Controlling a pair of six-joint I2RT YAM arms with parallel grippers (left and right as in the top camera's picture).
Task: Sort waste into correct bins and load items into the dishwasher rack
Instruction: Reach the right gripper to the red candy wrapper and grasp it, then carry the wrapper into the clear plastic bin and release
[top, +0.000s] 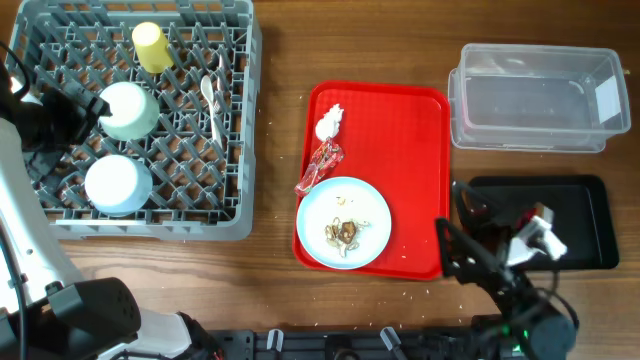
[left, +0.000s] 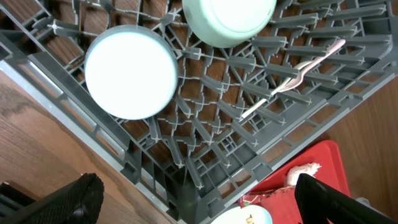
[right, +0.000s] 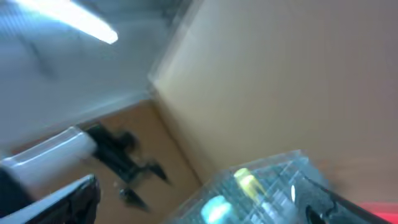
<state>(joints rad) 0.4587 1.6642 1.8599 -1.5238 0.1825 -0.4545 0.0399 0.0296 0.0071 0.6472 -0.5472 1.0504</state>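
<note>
Upper left in the overhead view, the latticed grey dishwasher rack (top: 150, 222) holds a yellow cup (top: 152, 46), mint-green bowl (top: 128, 110), light blue bowl (top: 118, 184) and white fork (top: 212, 100). At centre, a glossy red tray (top: 415, 150) bears the round plate (top: 372, 214) with brown scraps (top: 346, 232), a shiny wrapper (top: 318, 166) and a crumpled napkin (top: 330, 122). The left wrist view shows the left claw (left: 198, 186), spread above the pegs. The right claw (top: 452, 212), lower right over the wood-grain table (top: 280, 300), is spread too; its own blurred view faces a beige wall (right: 280, 74).

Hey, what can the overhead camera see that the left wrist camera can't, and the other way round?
Overhead only: the yellow cup, the clear tub and the black tray. Left wrist only: a close look at its own open left pincer. Both: the rack, light blue bowl, mint-green bowl, white fork, napkin and red tray.
</note>
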